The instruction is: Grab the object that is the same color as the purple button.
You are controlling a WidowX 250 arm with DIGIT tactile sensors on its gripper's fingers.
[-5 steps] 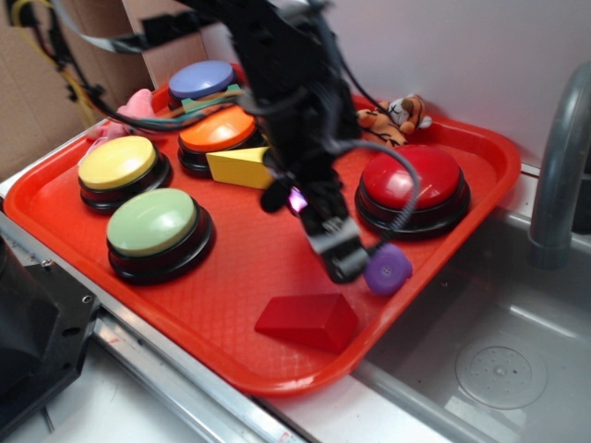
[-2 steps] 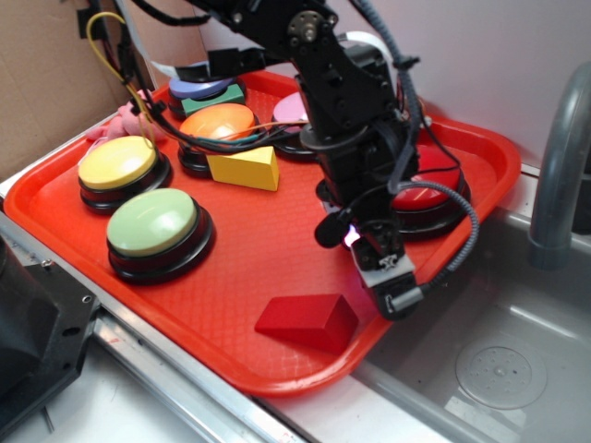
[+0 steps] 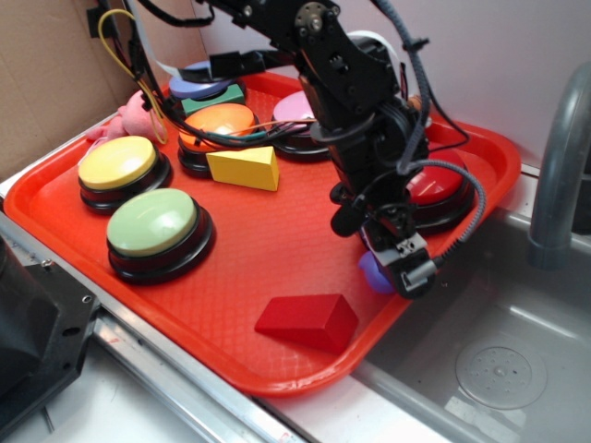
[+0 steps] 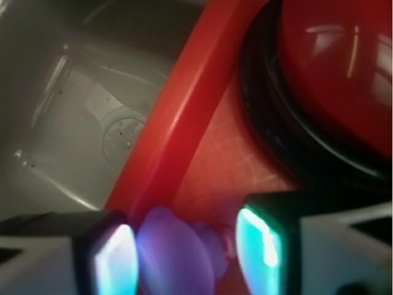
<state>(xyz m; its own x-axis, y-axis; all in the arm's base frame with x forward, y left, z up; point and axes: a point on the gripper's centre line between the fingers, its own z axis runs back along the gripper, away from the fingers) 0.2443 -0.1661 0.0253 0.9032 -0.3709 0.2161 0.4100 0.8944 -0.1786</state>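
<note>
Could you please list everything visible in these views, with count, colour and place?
Tray: one, red, beside the sink.
Buttons: six; yellow, green, orange, purple button, pink-lilac, red.
Wedge blocks: two; yellow mid-tray, red at near edge.
Green block: one, by the purple button.
Pink plush: one, far left corner.
Purple toy: one, by the tray's sink-side rim.
Sink: grey, right.
Faucet: grey, right.
Gripper: black, jaws either side of the toy.
</note>
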